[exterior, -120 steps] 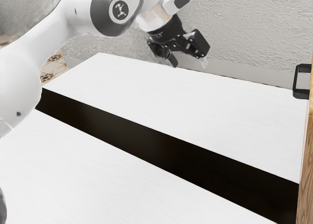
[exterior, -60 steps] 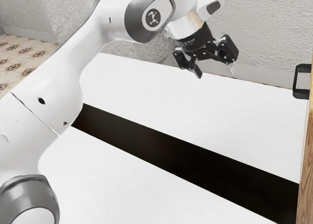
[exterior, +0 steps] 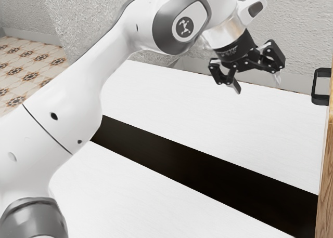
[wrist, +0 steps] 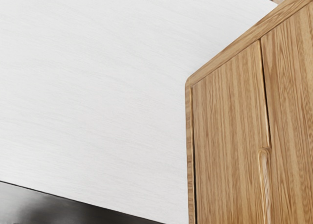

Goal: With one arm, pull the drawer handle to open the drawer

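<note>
Gripper: the gripper (exterior: 258, 84) hung in the air above the table (exterior: 171, 108), its two fingers spread wide with nothing between them.
Handle: the black handle (exterior: 321, 86) sat at the exterior view's right edge, fixed high on the cabinet (exterior: 326, 175). It was apart from the gripper, to that view's right of it, and nothing touched it.
Cabinet front: in the wrist view the cabinet (wrist: 230, 136) showed wooden panels split by a straight seam. A thin wood-coloured strip (wrist: 264, 180) lay low on that seam, and I could not tell whether it was the handle seen end-on.
Drawer: no panel looked pulled out, though so little of the front showed that its state could not be read for sure.
Done: by my reading only part of the approach, with the arm (exterior: 130, 77) stretched toward the cabinet side.
Left: reaching the handle, closing the fingers around its bar, and the whole pull.
Counts: one arm, one gripper with two fingers, one black handle, one cabinet, two white table slabs, and one dark gap (exterior: 208, 170) between them.
</note>
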